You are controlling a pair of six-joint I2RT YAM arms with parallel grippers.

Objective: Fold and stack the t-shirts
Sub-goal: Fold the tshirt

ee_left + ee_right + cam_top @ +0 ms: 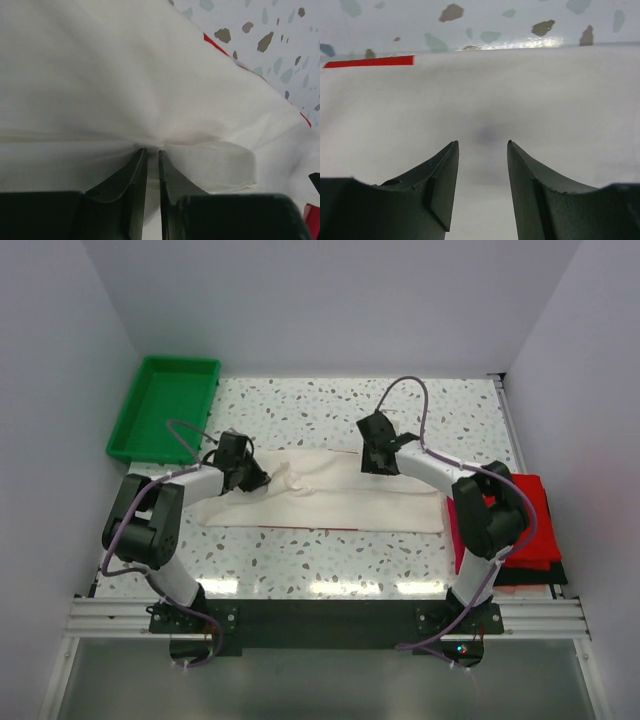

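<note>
From the top view, the off-white t-shirt (pixel 330 505) lies as a long folded band across the middle of the speckled table (pixel 330 400). Its printed graphic is out of sight. The left gripper (pixel 255 480) sits on the band's rumpled left end and the right gripper (pixel 378 462) at its far edge, right of centre; from here neither jaw gap can be read. At the table's right edge, red t-shirts (pixel 535 515) are stacked on a black t-shirt (pixel 525 578), partly hidden by the right arm. A green tray (pixel 165 405) stands at the far left corner.

In the left wrist view, the dark fingers (pixel 132 175) are pressed almost together, pinching a puckered ridge of off-white cloth at their tips. A thin red edge (pixel 215 45) shows along the cloth's border; print or another layer, I cannot tell.

In the right wrist view, the fingers (pixel 442 170) stand spread apart over flat off-white cloth, with nothing between them. A blurred red strip (pixel 370 61) lies at the cloth's far edge
</note>
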